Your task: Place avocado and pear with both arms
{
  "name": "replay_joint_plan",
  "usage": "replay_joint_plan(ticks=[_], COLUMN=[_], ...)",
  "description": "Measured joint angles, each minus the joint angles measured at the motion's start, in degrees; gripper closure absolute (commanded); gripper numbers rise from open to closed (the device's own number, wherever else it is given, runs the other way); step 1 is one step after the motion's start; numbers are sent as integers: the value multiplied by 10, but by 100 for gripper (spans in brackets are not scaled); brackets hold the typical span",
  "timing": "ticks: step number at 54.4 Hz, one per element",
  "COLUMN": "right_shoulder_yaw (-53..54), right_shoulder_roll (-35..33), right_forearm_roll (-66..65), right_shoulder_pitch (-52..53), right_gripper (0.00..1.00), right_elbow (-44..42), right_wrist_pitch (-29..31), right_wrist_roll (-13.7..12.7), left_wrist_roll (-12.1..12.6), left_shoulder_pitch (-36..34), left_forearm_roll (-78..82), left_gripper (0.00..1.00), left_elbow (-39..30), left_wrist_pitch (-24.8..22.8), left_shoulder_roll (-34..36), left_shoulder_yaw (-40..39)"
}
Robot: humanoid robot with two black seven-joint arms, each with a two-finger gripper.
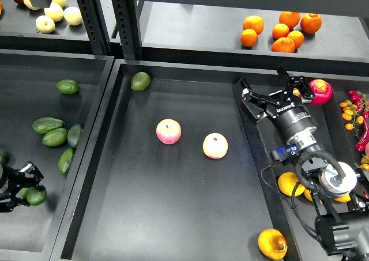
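My left gripper [26,183] is low at the left edge, over the left tray [17,99]. A dark green avocado [36,196] sits at its fingertips and moves with it, so it looks held. Another avocado [140,80] lies at the far left of the middle tray [173,215]. A golden pear [272,244] lies in that tray's front right corner. My right gripper [271,88] is open and empty, raised over the far end of the right tray [262,151], far from the pear.
Two pink-yellow apples [168,131] [215,146] lie mid-tray. Several avocados [55,136] lie in the left tray. More pears [290,183] lie beside my right arm, a red fruit [320,91] beyond it. Oranges [281,30] and pale fruit [55,11] sit on the back shelf.
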Motion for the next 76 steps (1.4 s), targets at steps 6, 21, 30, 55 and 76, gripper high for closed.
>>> replay_joint_plan(ticks=[6, 21, 30, 55, 76], right_shoulder_yaw=[0, 0, -2, -8, -10], right_shoulder_roll=[0, 0, 0, 0, 0], right_forearm_roll=[0, 0, 0, 0, 0], right_shoulder_pitch=[0, 0, 0, 0, 1], right_gripper=[0, 0, 0, 0, 0], right_elbow=[0, 0, 0, -2, -3], right_wrist_pitch=[0, 0, 0, -1, -3], right_wrist_roll=[0, 0, 0, 0, 0], left_wrist_roll=[0, 0, 0, 0, 0], left_shoulder_pitch=[0, -5, -6, -11, -12], left_forearm_roll=[5, 12, 19, 21, 18], left_gripper=[47, 36, 31, 1, 1], left_elbow=[0, -4, -7, -12, -9], left_wrist_pitch=[0, 0, 0, 0, 0], left_shoulder_roll=[0, 6, 13, 37, 58], left_shoulder_yaw=[0, -4, -13, -54, -211])
